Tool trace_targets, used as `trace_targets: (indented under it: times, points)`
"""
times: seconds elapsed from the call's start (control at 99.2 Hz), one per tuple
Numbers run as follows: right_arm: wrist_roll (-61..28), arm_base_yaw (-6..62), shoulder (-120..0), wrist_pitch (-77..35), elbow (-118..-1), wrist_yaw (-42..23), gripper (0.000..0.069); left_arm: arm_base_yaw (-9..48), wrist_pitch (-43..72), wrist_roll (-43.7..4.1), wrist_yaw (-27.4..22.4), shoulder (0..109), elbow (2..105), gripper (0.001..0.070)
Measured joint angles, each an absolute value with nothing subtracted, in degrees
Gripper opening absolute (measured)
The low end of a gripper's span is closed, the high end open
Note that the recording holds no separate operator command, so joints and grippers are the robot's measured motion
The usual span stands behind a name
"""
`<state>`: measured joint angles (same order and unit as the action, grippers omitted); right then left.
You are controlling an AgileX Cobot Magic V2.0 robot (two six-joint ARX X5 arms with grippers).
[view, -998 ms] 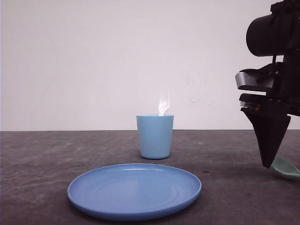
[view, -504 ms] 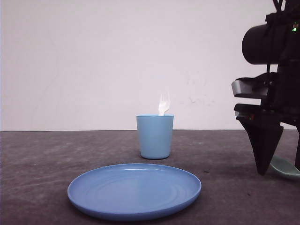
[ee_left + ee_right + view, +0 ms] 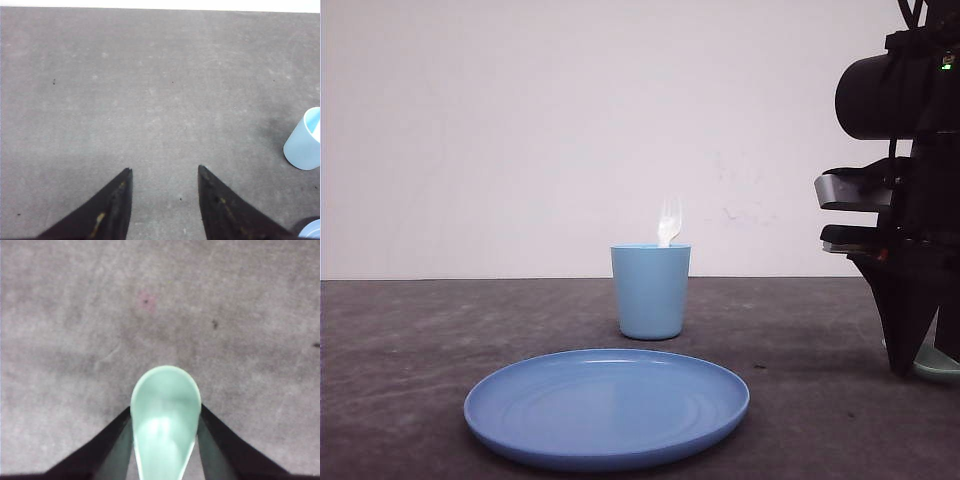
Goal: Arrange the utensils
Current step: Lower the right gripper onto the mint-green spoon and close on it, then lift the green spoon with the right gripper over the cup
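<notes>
Now, line by line, what I see.

Right pincer (image 3: 165,440): down at the tabletop (image 3: 410,330) on my right side, its two dark fingers (image 3: 112,440) standing on either side of the spoon's bowl but not yet closed on it. I am not gripping the spoon yet.

Spoon (image 3: 165,415): pale mint green, oval bowl facing up, lying between my right fingers. In the front view a sliver of it (image 3: 935,362) peeks out behind the fingertip, low on the tabletop at the far right. Its handle is hidden by my pincer.

Left pincer (image 3: 164,172): open, its two pointed fingers spread apart above bare grey tabletop, holding nothing.

Fork (image 3: 669,222): white, standing upright in the cup with its tines sticking up above the rim.

Cup (image 3: 651,291): light blue, upright near the middle of the tabletop, behind the plate and apart from it. My left wrist camera catches its side at the edge of its picture (image 3: 305,140).

Plate (image 3: 607,405): round, blue, flat on the tabletop at the front, with nothing on it.

Tabletop: dark grey, mottled, with a few small specks.

Wall (image 3: 520,130): plain white behind the tabletop.
</notes>
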<state>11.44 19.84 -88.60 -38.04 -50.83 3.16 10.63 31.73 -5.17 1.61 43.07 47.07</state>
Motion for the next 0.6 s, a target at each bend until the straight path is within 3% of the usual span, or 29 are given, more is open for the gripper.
trace_targets:
  times: [0.363,0.605]
  points:
    - [11.4,20.1,-77.2,-34.7,-50.8,3.5,0.0200,10.6,31.7,-5.2,1.6,43.1,47.1,0.0240]
    - [11.4,23.0,-71.1,-21.1,-50.8,5.7,0.0200,10.6,31.7,-5.2,1.6,43.1,47.1,0.0240]
